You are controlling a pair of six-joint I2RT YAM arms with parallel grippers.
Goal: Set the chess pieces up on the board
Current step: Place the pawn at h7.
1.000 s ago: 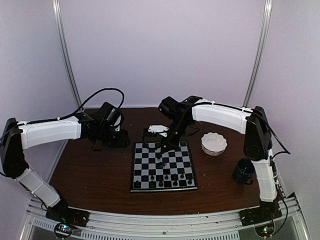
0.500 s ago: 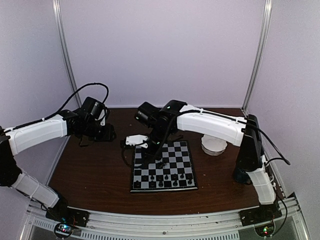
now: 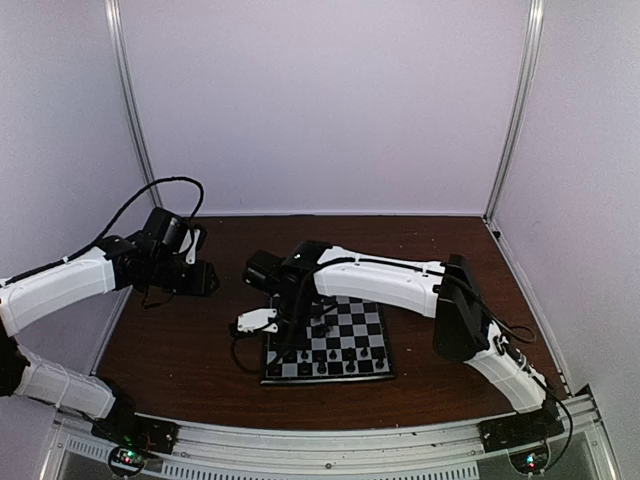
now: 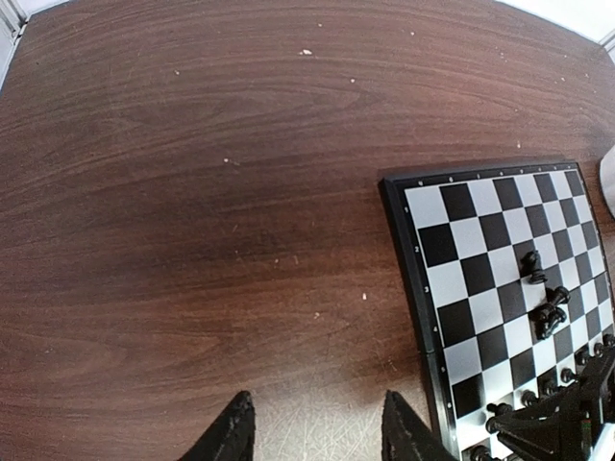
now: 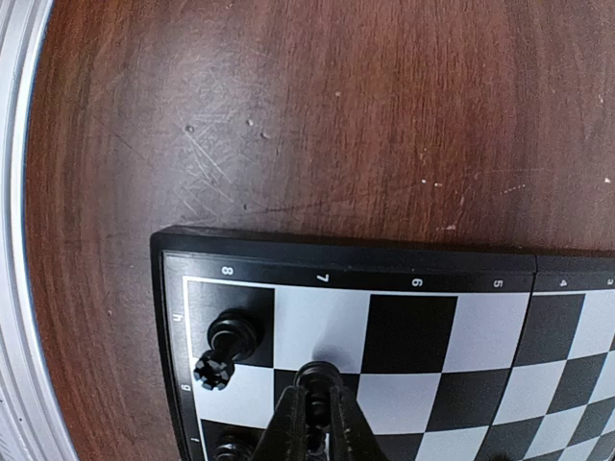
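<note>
The checked board (image 3: pixel 350 330) lies mid-table; it also shows in the left wrist view (image 4: pixel 480 250) and the right wrist view (image 5: pixel 423 327). Several black chess pieces (image 3: pixel 330 355) stand along its near rows, and a few (image 4: pixel 546 307) sit mid-board. My right gripper (image 5: pixel 315 418) is shut on a black chess piece (image 5: pixel 315 379) just above the board's near left corner, beside a rook (image 5: pixel 231 338) on the corner square. In the top view it is over that corner (image 3: pixel 283 345). My left gripper (image 4: pixel 312 423) is open and empty above bare table left of the board; in the top view it is at the far left (image 3: pixel 195 280).
The right arm (image 3: pixel 380 280) stretches across the board from the right. The dark wooden table (image 3: pixel 180 350) reaches left to a metal rail (image 5: pixel 14 240). A metal frame runs along the table's front edge (image 3: pixel 320 440).
My right gripper has swung from the board's far side to its near left corner, holding a piece. My left arm has drawn back to the left.
</note>
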